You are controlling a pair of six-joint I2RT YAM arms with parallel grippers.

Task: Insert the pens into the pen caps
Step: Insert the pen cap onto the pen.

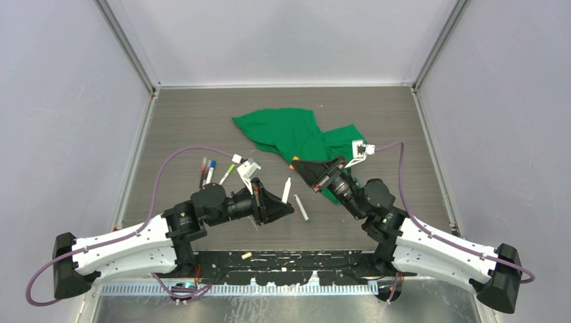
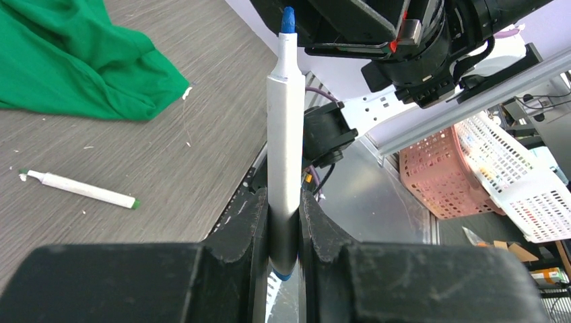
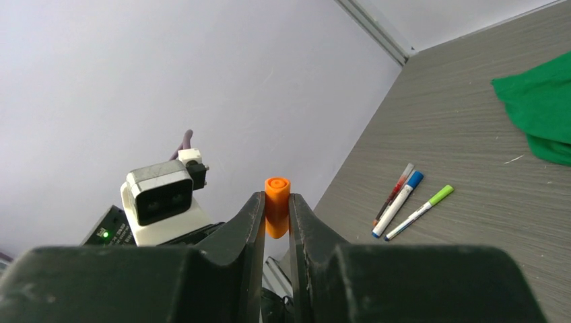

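The table (image 1: 202,121) carries a green cloth (image 1: 283,134), crumpled at its far middle part; we take this cloth as our landmark. Both arms meet just at the near side of the cloth.

The left fingers (image 2: 246,235) are closed tightly on a blue-tipped pen (image 2: 285,134). They grip the lower part of the white barrel, so the tip stands free and points toward the other arm. The right fingers (image 3: 246,229) are almost fully closed on an orange cap (image 3: 277,198), pinched at its sides with one round end showing between them. Pen and cap are both lifted above the table near the cloth's front edge, and they are apart, not yet joined.

Three more pens (image 3: 404,202) lie side by side to the left of the cloth. One pen with green ends (image 2: 79,188) lies alone on the table in front of it.

We judge that the step in hand is to bring pen and cap together. To do it well, we should first put the pen in one line with the opening of the cap, then push slowly and straight. A tilted approach could let the tip slide off the rim or turn the cap in the grip. We cannot tell which end of the cap is open. The cap is orange and the tip is blue, so the pair may not match.
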